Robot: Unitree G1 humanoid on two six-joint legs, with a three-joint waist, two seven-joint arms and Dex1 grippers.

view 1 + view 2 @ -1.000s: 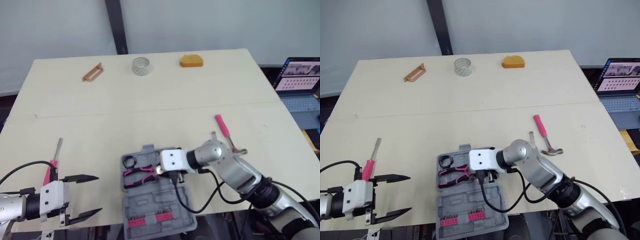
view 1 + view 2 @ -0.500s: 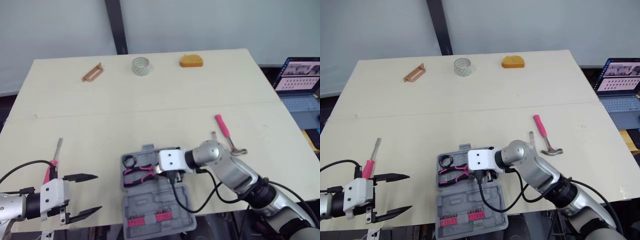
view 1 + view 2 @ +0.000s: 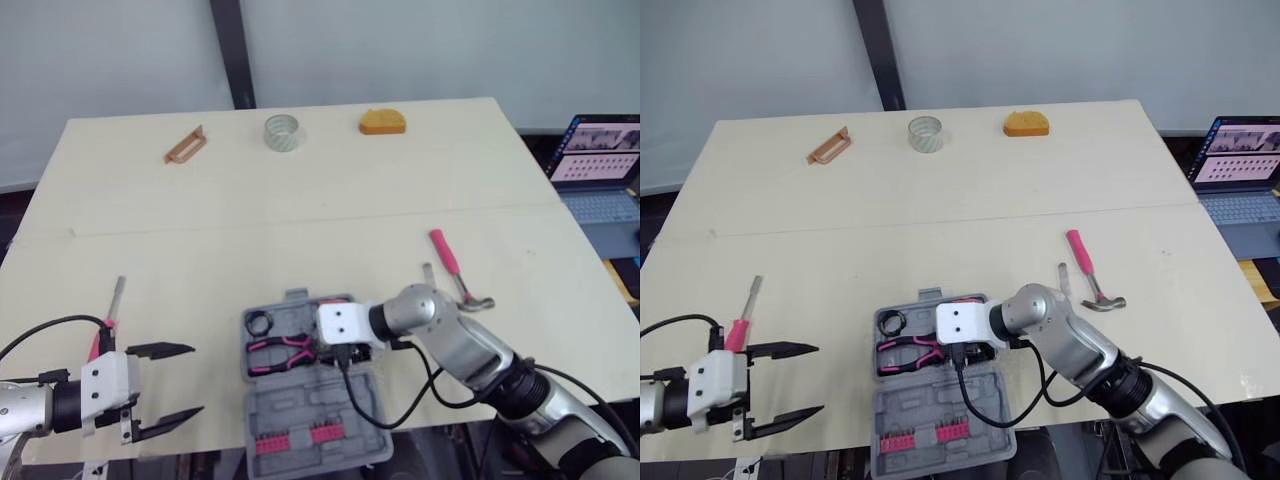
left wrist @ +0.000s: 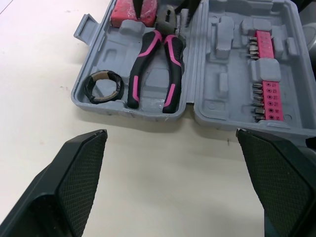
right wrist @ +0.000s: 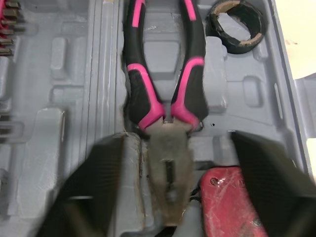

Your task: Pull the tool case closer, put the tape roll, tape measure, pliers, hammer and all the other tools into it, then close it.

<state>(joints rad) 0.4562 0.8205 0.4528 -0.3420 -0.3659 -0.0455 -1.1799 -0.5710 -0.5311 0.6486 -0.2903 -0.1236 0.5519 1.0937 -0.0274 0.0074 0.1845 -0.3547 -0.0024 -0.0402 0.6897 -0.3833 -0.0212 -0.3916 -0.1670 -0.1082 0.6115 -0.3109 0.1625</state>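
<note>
Looking down from the head, you are seeing the tool case [image 3: 300,415] lying open, the hammer [image 3: 452,268] resting just right of it, the tape roll [image 3: 282,132] sitting inside the case. Your left gripper [image 3: 192,380] is hanging left of the case, spread wide and holding nothing. Left wrist: the pliers [image 4: 139,69] are lying inside the case. Right wrist: your right gripper [image 5: 175,140] is hovering over the pliers, fingers wide apart, gripping nothing
</note>
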